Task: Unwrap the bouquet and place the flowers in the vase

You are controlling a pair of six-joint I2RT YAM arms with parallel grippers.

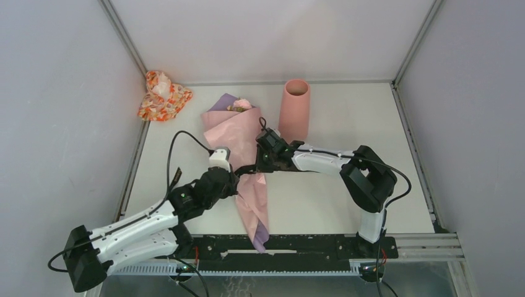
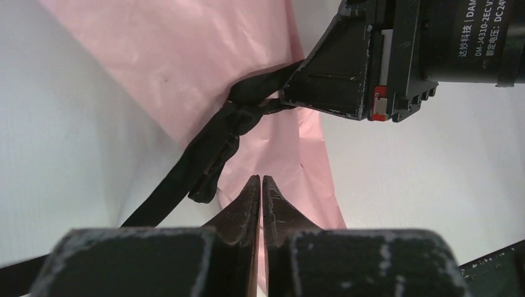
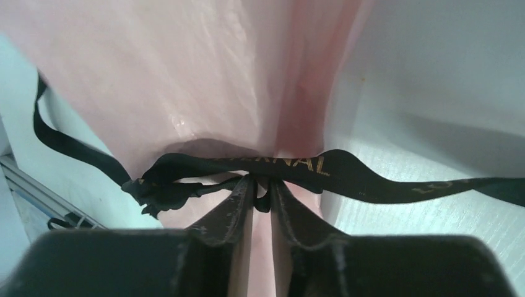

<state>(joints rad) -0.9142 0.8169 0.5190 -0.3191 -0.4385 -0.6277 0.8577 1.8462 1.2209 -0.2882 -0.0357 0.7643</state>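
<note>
Pink-and-lilac paper cone bouquet (image 1: 237, 133), its black ribbon (image 3: 297, 166) tight in the right hand (image 3: 259, 185), left hand (image 2: 260, 180) narrow, empty.

Orange-red floral cloth bundle (image 1: 163, 96) in far-left corner of table (image 1: 328, 198)

Ribbon-tied pink bouquet (image 1: 238, 133) near upright vase (image 1: 294, 111)

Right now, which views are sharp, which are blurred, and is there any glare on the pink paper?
Top external view: even, soft light, the vase sharp, shadows faint. Left wrist view: the ribbon knot is fairly sharp, the near fingers softer. Right wrist view: a pale sheen on the bouquet, gold lettering on the ribbon readable.
</note>
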